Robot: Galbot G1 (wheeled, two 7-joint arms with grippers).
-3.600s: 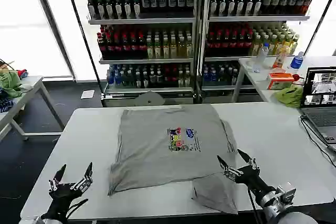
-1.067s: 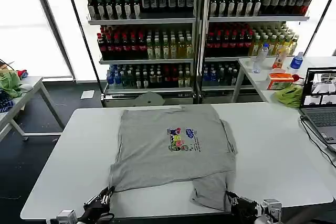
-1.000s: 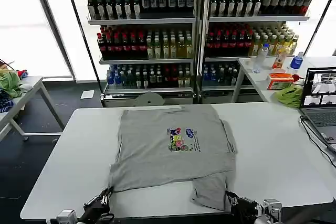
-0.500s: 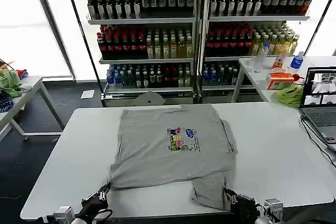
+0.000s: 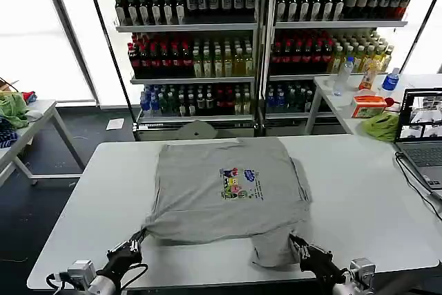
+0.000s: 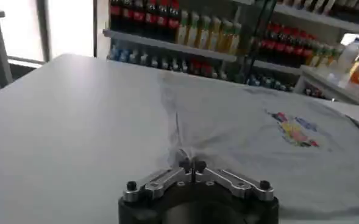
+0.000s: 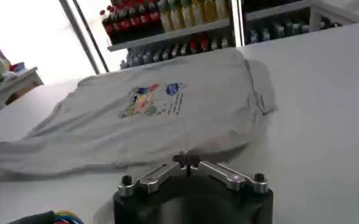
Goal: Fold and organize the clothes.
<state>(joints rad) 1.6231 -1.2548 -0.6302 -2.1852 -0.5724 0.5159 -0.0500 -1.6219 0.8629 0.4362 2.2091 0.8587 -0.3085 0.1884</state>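
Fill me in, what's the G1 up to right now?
It is folding a light grey cotton T-shirt with a small multicoloured chest print, spread on the white table. The left gripper is shut on the shirt's near left hem corner, and the right gripper is shut on the near right corner. The hem is bunched and lifted slightly at both corners; no fold over the shirt is made yet.

Right gripper (image 7: 189, 160) fingers pinch the grey T-shirt (image 7: 167, 115) hem.
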